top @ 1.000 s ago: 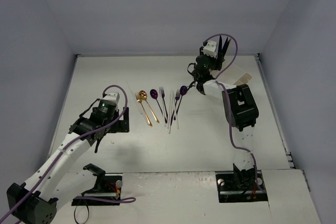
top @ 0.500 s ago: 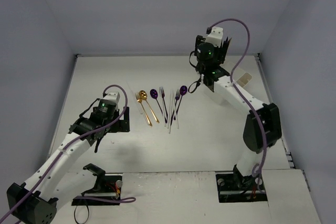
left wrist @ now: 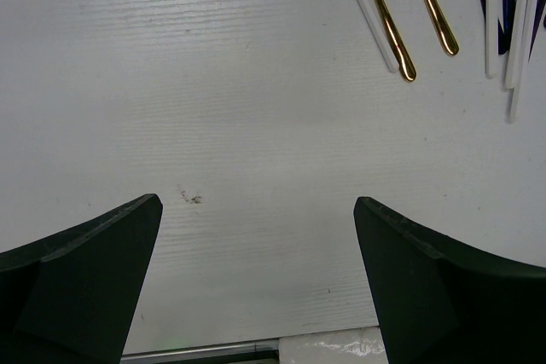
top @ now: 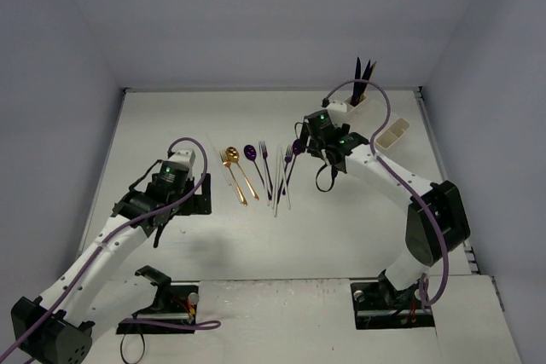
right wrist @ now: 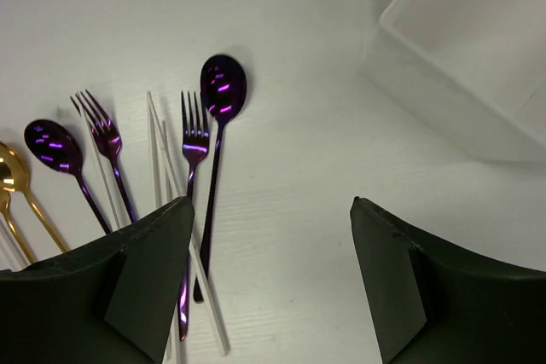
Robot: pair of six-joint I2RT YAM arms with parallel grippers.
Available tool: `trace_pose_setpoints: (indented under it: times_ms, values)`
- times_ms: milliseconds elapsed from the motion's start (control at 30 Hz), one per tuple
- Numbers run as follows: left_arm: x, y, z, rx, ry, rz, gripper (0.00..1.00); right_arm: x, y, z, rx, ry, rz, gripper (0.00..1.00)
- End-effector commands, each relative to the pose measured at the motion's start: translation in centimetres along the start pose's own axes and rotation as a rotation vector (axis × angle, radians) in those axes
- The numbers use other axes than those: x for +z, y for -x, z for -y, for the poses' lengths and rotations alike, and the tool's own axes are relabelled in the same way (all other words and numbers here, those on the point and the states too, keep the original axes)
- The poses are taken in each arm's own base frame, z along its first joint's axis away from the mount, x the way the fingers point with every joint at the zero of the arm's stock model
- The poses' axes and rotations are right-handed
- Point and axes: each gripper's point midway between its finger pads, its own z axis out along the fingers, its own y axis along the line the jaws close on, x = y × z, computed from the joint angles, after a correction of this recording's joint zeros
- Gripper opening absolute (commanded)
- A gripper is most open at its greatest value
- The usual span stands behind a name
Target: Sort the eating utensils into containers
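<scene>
The utensils lie in a row mid-table: gold fork and gold spoon (top: 232, 156), purple spoons (top: 250, 152), purple forks (top: 264, 153) and clear white pieces (top: 276, 189). My right gripper (top: 310, 147) is open and empty, well above the table just right of the rightmost purple spoon (right wrist: 223, 84). Its wrist view also shows a purple fork (right wrist: 194, 138) and white pieces (right wrist: 158, 151) ahead of its left finger (right wrist: 128, 287). The white organizer (top: 392, 132) stands at the back right; dark knives (top: 364, 74) stand in its cup. My left gripper (top: 189, 202) is open and empty, left of the row.
The left wrist view shows bare table between the fingers, with gold handle ends (left wrist: 397, 40) and white handles (left wrist: 367, 6) at top right. The organizer's tray wall (right wrist: 461, 49) is at the right wrist view's upper right. Grey walls enclose the table.
My right arm has swung from the organizer's cup, up, then down and left to the rightmost purple spoon. The dark knives now stand uncovered in the cup. The left arm has not moved.
</scene>
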Motion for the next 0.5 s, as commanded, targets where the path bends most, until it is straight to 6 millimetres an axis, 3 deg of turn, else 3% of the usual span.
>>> trace_pose_setpoints:
  times_ms: [0,167,467]
  values:
    - [0.2,1.2,0.2,0.000,-0.005,0.035,0.95,1.0,-1.8,-2.1,0.098,0.028,-0.055,0.70]
    - [0.1,1.3,0.2,-0.001,-0.005,0.039,0.95,3.6,-4.2,-3.5,0.089,-0.006,-0.104,0.64]
    - [-0.2,1.3,0.1,-0.005,-0.007,0.052,0.95,7.0,-5.5,-4.7,0.090,-0.048,-0.126,0.52]
